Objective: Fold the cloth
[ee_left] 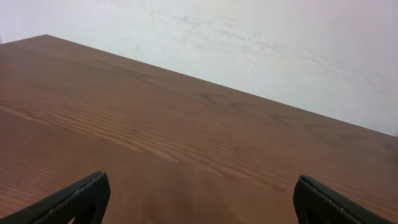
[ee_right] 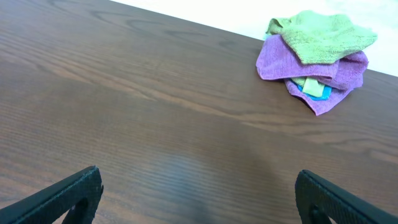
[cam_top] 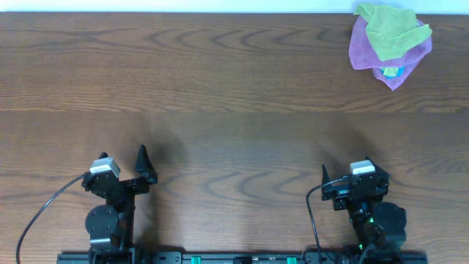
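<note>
The lime-green cloth [cam_top: 388,23] lies crumpled on top of a pile at the table's far right corner; it also shows in the right wrist view [ee_right: 323,36]. Both arms sit at the near edge, far from it. My left gripper [cam_top: 143,167] is open and empty; in the left wrist view [ee_left: 199,196] only bare wood lies between its fingers. My right gripper [cam_top: 352,183] is open and empty too, with bare table between its fingers in the right wrist view [ee_right: 198,193].
A purple cloth [cam_top: 363,48] lies under the green one, with a small blue item [cam_top: 392,71] peeking out below. The pile sits close to the table's far edge [cam_top: 220,13]. A white wall [ee_left: 280,50] stands behind the table.
</note>
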